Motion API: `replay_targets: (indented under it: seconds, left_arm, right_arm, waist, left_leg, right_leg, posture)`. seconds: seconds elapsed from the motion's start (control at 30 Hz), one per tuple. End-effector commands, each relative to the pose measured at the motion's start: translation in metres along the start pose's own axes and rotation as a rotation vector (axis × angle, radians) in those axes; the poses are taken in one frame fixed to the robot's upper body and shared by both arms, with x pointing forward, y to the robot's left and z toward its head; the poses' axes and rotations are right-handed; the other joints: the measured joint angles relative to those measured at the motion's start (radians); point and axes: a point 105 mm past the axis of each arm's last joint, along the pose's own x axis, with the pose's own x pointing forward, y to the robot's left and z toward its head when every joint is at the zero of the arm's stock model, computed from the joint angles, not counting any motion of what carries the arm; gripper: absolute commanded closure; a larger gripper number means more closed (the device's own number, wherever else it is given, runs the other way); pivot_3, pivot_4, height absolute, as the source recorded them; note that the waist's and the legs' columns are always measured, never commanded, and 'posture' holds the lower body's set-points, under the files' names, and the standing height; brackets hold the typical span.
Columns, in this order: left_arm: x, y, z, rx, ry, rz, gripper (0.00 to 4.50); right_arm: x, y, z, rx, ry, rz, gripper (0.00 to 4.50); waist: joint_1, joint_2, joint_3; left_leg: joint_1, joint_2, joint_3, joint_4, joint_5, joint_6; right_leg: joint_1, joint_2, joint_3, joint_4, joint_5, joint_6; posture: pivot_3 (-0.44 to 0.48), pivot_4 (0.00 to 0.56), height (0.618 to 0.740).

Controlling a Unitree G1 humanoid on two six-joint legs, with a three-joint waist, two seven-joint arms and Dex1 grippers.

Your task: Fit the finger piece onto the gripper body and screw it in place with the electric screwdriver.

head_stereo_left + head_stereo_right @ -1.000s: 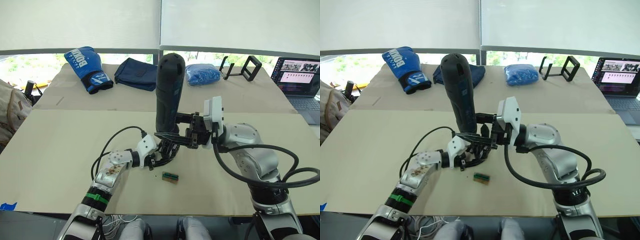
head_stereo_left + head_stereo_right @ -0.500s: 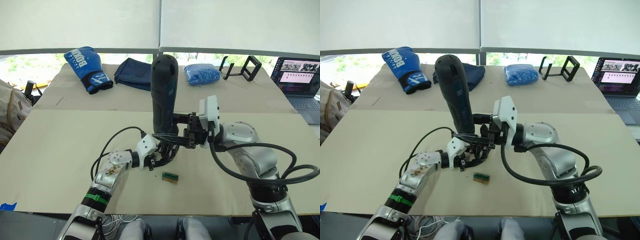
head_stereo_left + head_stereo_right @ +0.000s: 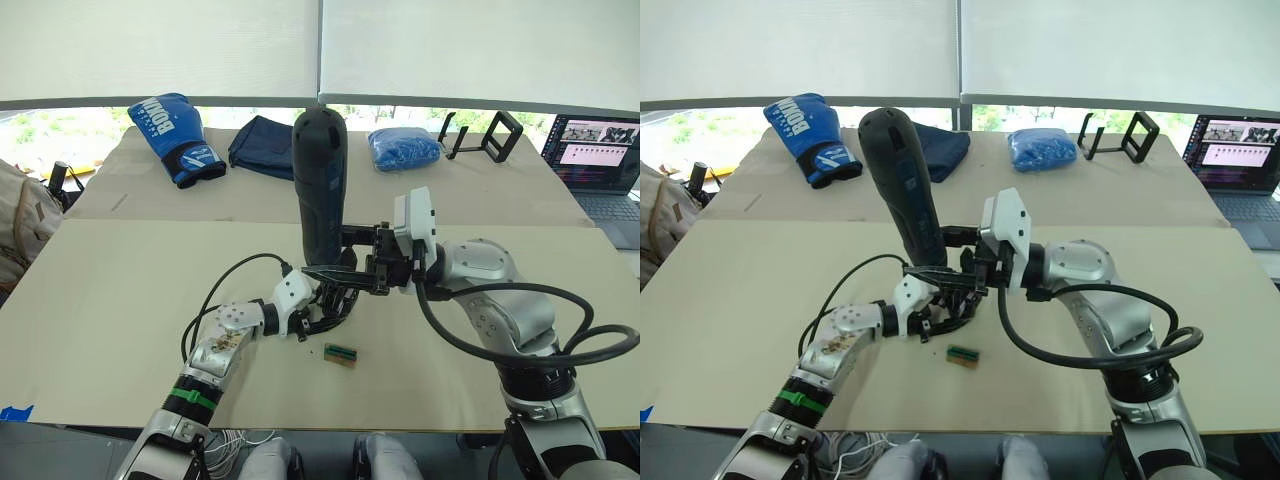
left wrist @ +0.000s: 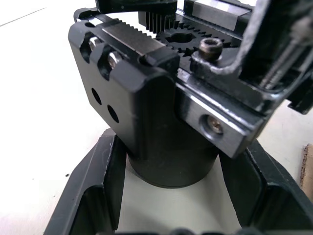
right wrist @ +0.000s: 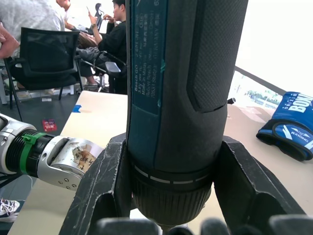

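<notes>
Tilting further left since before, electric screwdriver (image 3: 321, 185) stays in right hand (image 3: 352, 272).

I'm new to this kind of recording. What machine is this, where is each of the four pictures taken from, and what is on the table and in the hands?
This is a two-armed humanoid robot at a table. The two wide pictures come from its head, looking down over its arms. The two close ones come from cameras on its wrists.

The right hand is shut on the electric screwdriver, a thick black cylinder held nearly upright, bit pointing down. The left hand is shut on the gripper body, a small black assembly with gear teeth and screws, standing on the table.

A small green-and-brown block lies just in front. Farther back are a blue boxing glove, a dark blue cloth, a blue bundle, a black stand and a laptop.
</notes>
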Motion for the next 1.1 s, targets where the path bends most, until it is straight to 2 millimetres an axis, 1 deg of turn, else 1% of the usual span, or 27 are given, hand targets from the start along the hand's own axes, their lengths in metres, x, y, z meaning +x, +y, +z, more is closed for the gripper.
replay_targets:
  seconds: [0.03,0.43,0.77,1.1]
  left_arm:
    - [0.001,-0.01,-0.014,-0.038,0.045,-0.033,2.22]
    - [0.001,-0.012,-0.014,-0.041,0.045,-0.034,2.22]
    - [0.0,-0.012,-0.015,-0.044,0.05,-0.034,2.22]
    - [-0.001,-0.011,-0.016,-0.043,0.055,-0.034,2.22]
  right_arm:
    - [0.001,-0.001,0.013,-0.046,-0.021,0.0,2.53]
    - [0.003,-0.003,0.009,-0.039,0.006,-0.003,2.53]
    - [-0.001,-0.007,-0.006,-0.005,0.03,-0.055,2.53]
    - [-0.001,-0.011,-0.028,0.112,0.123,-0.122,2.53]
  waist:
    - [0.0,0.0,0.0]
    - [-0.002,0.0,0.0]
    - [-0.002,0.0,0.0]
    - [-0.004,0.0,-0.001]
  left_leg:
    - [0.0,0.0,0.0,0.0,0.0,0.0]
    - [0.0,0.0,0.0,0.0,0.0,0.0]
    - [0.001,0.0,0.0,0.0,0.0,0.0]
    - [0.004,0.0,0.0,-0.001,0.0,0.0]
  right_leg:
    - [0.0,0.0,0.0,0.0,0.0,0.0]
    - [0.0,0.0,0.0,0.0,0.0,0.0]
    - [0.001,0.0,0.0,0.0,0.0,0.0]
    - [0.003,-0.001,0.001,0.0,0.0,0.0]
  posture:
    - [0.0,0.15,0.74]
    - [0.0,0.15,0.74]
    - [0.0,0.15,0.74]
    - [0.0,0.15,0.74]
